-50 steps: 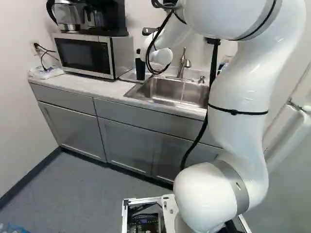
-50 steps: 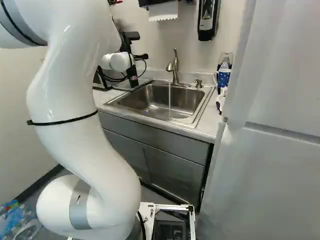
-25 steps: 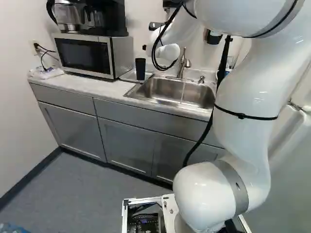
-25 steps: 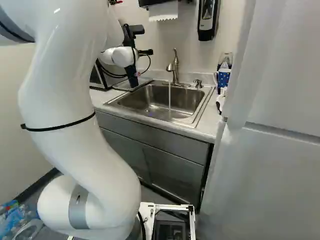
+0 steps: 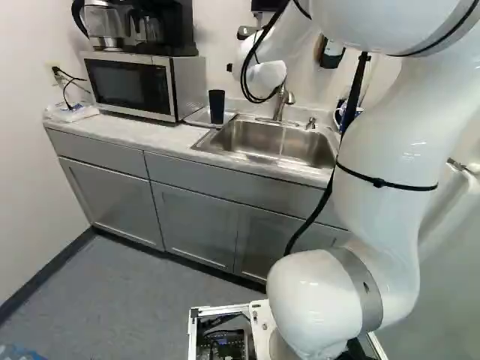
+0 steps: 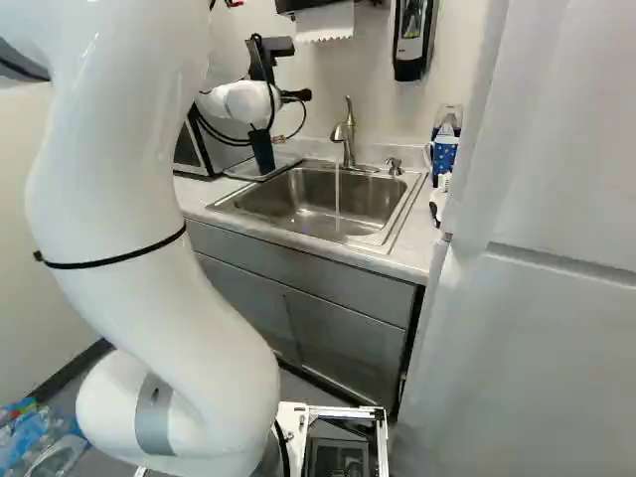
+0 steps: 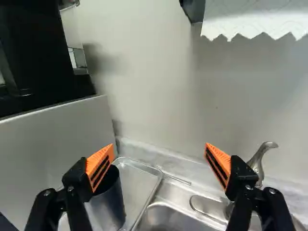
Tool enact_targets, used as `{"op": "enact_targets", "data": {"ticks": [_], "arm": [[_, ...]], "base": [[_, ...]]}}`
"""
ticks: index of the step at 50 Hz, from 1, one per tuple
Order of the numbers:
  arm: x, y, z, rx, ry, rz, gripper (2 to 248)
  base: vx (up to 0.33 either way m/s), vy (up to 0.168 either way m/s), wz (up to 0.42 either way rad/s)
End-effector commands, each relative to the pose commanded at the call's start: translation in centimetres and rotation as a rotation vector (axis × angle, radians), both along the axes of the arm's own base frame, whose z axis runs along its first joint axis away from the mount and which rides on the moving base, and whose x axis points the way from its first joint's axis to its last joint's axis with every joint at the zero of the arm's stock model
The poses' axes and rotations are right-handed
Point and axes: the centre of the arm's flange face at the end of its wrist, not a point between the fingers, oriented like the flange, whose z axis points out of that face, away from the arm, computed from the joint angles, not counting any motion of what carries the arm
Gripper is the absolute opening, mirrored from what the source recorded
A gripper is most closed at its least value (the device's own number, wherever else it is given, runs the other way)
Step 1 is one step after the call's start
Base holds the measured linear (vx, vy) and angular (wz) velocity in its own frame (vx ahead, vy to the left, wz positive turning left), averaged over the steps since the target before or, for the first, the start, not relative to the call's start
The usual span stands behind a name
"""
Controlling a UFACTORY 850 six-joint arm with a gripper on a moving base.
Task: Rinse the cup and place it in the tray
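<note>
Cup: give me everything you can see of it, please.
The cup is dark, tall and smooth-sided, plain and without a handle, narrowing towards its base. It stands upright, mouth up, on the tray, between the microwave and the sink. Whether it is metal or plastic, wet or dry, I cannot tell; its inside is hidden. The open end effector does not grip it; one finger partly covers it in the wrist view.
</note>
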Motion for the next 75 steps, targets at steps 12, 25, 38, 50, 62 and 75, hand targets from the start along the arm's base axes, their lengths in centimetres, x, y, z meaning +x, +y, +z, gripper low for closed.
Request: {"op": "enact_targets", "data": {"ticks": [12, 25, 38, 50, 62, 75], "arm": [[0.0, -1.5, 1.1, 0.001, -0.001, -0.024, 247], [0.0, -3.3, 2.4, 0.001, -0.010, -0.053, 247], [0.3, -5.2, 3.7, 0.002, -0.019, -0.084, 247], [0.6, -6.9, 4.2, 0.002, -0.011, -0.112, 247], [1.4, -8.7, 3.9, 0.003, 0.013, -0.138, 247], [3.0, -10.3, 3.6, 0.005, 0.028, -0.161, 247]], "base": [[0.000, 0.000, 0.000], [0.000, 0.000, 0.000], [0.000, 0.000, 0.000], [0.000, 0.000, 0.000], [0.000, 0.000, 0.000], [0.000, 0.000, 0.000]]}}
